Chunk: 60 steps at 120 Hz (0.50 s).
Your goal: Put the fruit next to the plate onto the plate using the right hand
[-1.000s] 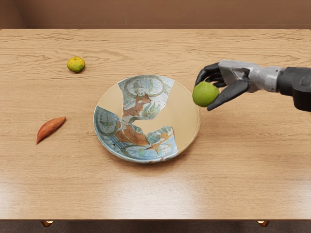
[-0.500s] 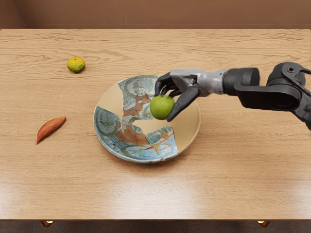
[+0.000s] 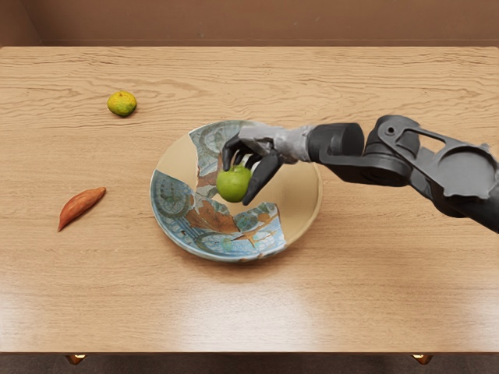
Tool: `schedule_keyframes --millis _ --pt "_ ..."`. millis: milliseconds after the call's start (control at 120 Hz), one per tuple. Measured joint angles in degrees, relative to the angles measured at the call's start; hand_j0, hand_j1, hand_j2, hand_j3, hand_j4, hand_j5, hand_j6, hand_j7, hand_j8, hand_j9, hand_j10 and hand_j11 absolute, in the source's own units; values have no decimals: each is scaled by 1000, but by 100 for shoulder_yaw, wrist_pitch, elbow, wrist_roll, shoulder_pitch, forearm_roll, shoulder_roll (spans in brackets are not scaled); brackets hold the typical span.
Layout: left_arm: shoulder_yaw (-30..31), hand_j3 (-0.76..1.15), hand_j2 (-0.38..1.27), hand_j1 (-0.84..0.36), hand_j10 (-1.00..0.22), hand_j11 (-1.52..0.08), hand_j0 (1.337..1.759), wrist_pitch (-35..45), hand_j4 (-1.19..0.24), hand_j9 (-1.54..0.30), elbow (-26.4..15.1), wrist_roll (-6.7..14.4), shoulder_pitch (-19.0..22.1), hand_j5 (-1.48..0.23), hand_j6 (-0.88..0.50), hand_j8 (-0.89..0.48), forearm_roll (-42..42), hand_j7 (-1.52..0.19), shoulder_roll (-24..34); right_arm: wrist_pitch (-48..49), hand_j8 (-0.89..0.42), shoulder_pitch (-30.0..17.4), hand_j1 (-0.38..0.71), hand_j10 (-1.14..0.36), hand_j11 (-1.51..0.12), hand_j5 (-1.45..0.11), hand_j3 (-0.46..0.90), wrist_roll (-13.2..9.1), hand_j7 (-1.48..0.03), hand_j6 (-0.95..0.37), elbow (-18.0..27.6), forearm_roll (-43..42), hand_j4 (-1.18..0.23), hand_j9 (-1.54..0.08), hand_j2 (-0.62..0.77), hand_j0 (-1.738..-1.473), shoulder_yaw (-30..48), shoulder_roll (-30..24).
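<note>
Fruit (image 3: 232, 184), green and round, is clamped in the right hand (image 3: 251, 149) over the middle of the plate (image 3: 300, 200). Dark fingers (image 3: 257, 173) curl around its top and right side. Whether it touches the plate's painted surface cannot be told. The arm (image 3: 390, 152) reaches in across the plate's right rim and hides part of that rim. Left of the plate and well apart from it, a reddish pointed piece (image 3: 80, 206) lies flat on the table (image 3: 374, 296). Farther back, to the plate's upper left and also well apart, sits a small yellow-green citrus (image 3: 122, 103).
</note>
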Motion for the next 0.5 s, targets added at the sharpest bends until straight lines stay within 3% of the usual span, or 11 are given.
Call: schedule_keyframes --millis 208,500 --pt "0 0 49 55 -245 -318 1658 0 -245 -318 0 0 0 -318 -245 -245 0 -318 0 -88 -307 48 145 -597 -1236 -1263 2 2 -1121 -351 -192 -86 -765 -1238 225 -1654 -173 132" --pt "1 0 49 55 -245 -318 1658 0 -245 -318 0 0 0 -318 -245 -245 0 -318 0 -395 -403 44 186 -535 -823 -830 0 3 -786 -400 -351 -143 -725 -823 125 -1658 -231 171"
